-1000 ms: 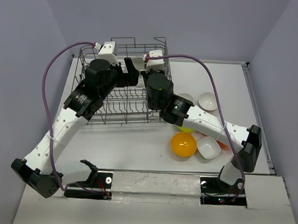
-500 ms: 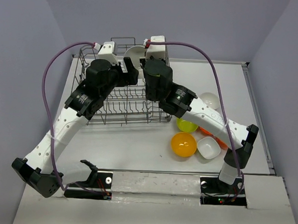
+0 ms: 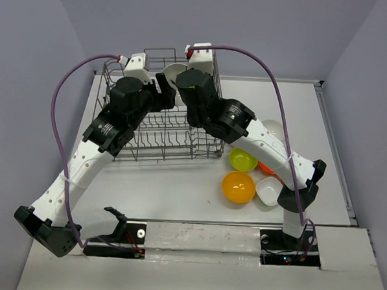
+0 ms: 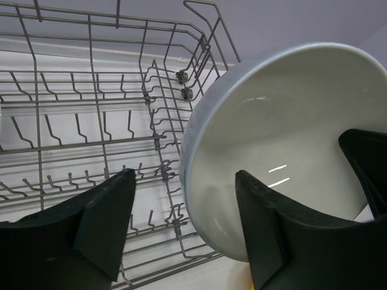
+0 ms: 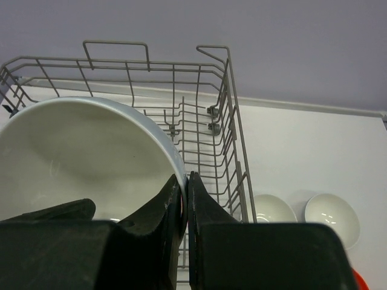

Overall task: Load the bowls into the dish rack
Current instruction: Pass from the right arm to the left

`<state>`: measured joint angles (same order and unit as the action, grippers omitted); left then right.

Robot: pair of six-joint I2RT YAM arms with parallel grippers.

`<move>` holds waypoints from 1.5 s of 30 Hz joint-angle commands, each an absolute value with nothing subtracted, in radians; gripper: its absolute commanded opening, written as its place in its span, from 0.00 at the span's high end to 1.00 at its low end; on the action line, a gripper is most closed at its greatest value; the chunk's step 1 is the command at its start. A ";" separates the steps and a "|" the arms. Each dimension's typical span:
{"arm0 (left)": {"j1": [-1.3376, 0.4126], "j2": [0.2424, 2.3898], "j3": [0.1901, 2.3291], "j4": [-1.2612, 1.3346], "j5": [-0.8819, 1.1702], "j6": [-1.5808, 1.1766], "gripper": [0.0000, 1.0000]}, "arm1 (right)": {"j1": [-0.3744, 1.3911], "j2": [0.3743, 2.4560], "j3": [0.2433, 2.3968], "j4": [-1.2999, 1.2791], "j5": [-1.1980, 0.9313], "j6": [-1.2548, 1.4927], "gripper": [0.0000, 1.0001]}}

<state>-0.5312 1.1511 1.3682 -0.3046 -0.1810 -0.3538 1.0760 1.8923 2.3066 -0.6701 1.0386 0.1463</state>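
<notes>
My right gripper [image 5: 186,178] is shut on the rim of a white bowl [image 5: 78,145], holding it tilted over the back of the grey wire dish rack [image 3: 155,133]. From above, that bowl [image 3: 173,72] shows between the two wrists. My left gripper [image 4: 183,175] is open and straddles the bowl's [image 4: 290,139] lower rim, one finger inside and one outside over the rack's tines [image 4: 91,109]. No contact with the bowl shows. The rack holds no other bowl that I can see.
On the table right of the rack lie a lime green bowl [image 3: 242,160], an orange-yellow bowl [image 3: 238,186], a squarish white bowl [image 3: 269,190], a round white bowl [image 3: 272,129] and part of a red-orange one [image 3: 267,168]. The rack's tall right wall [image 5: 233,139] stands beside my right fingers.
The right arm has raised the white bowl a little over the rack's back. The left jaws have narrowed a little around the bowl's rim.
</notes>
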 commanded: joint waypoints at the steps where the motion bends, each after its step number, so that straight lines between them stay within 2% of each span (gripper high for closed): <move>1: -0.538 1.134 1.355 -0.265 -0.186 -0.391 0.29 | 1.086 1.861 2.338 -0.624 1.055 0.196 0.99; 3: -0.538 1.124 1.342 -0.249 -0.187 -0.403 0.36 | 1.086 1.865 2.347 -0.624 1.058 0.196 0.99; 4: -0.538 1.114 1.330 -0.242 -0.181 -0.413 0.47 | 1.086 1.870 2.347 -0.623 1.060 0.195 0.99; 6: -0.540 1.108 1.321 -0.232 -0.176 -0.422 0.58 | 1.086 1.873 2.345 -0.615 1.065 0.195 0.99; 8: -0.541 1.103 1.310 -0.229 -0.176 -0.433 0.64 | 1.086 1.882 2.347 -0.614 1.068 0.193 0.99; 12: -0.543 1.088 1.286 -0.212 -0.179 -0.451 0.67 | 1.086 1.896 2.349 -0.609 1.071 0.196 0.99; 15: -0.546 1.075 1.281 -0.209 -0.176 -0.457 0.73 | 1.086 1.905 2.350 -0.604 1.077 0.195 0.99; 20: -0.548 1.066 1.285 -0.210 -0.176 -0.454 1.00 | 1.086 1.910 2.349 -0.597 1.066 0.195 0.99; 22: -0.548 1.066 1.289 -0.213 -0.179 -0.453 1.00 | 1.086 1.908 2.345 -0.588 1.058 0.195 0.98; 26: -0.549 1.069 1.308 -0.230 -0.199 -0.449 1.00 | 1.086 1.896 2.330 -0.578 1.040 0.190 0.84; 29: -0.549 1.063 1.316 -0.229 -0.207 -0.449 1.00 | 1.086 1.882 2.312 -0.561 1.034 0.181 0.78; 45: -0.549 1.063 1.356 -0.232 -0.209 -0.437 1.00 | 1.086 1.844 2.237 -0.502 1.014 0.160 0.58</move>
